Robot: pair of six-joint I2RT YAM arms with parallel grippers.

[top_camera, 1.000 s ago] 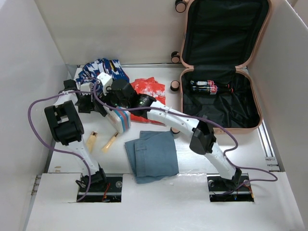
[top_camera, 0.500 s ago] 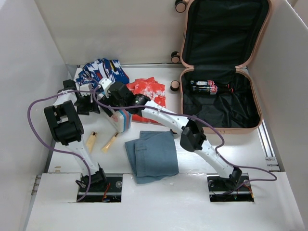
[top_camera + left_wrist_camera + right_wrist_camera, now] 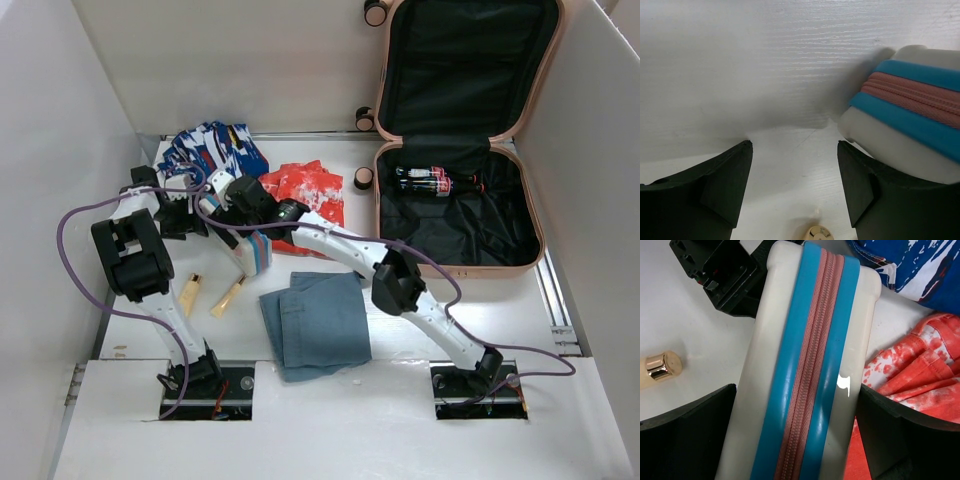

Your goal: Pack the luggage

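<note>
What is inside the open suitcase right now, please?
In the luggage's lower half, two dark bottles lie side by side at the hinge end on black lining. The raised lid shows only lining. Anything beneath the rumpled fabric is hidden.

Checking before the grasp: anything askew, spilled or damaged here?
Nothing spilled or broken. The blue-patterned cloth and red cloth lie crumpled, unlike the folded jeans. The zip pouch stands on edge, zipper up, between the open fingers of the right gripper.
</note>
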